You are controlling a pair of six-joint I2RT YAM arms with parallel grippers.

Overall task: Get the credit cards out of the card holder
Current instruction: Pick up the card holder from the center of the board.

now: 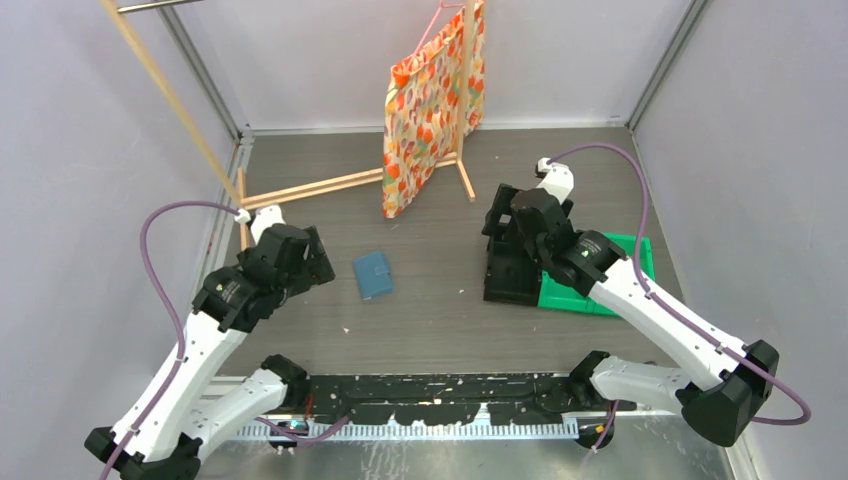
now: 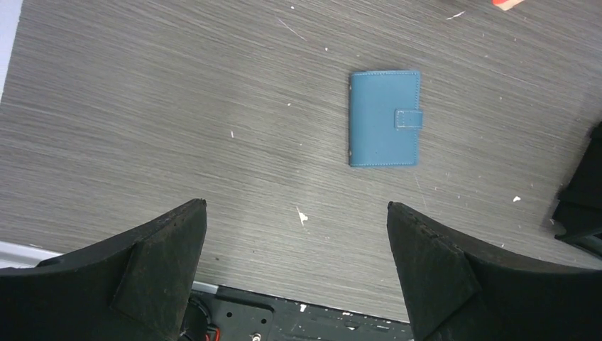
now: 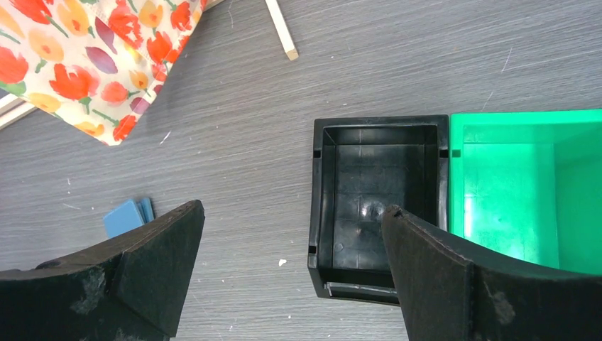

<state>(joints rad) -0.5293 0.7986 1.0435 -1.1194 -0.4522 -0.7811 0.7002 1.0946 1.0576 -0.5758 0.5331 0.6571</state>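
While both arms' jaws stand spread, card holder point(image 2: 385, 118) shut, black bin point(image 3: 376, 177) against green bin point(image 3: 504, 199)

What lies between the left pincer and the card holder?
Only bare table with white specks, from left pincer to card holder, in the left wrist view.

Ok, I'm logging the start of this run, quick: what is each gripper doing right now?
Left gripper: open, holding nothing, near the closed card holder.
Right gripper: open, holding nothing, above the black bin.
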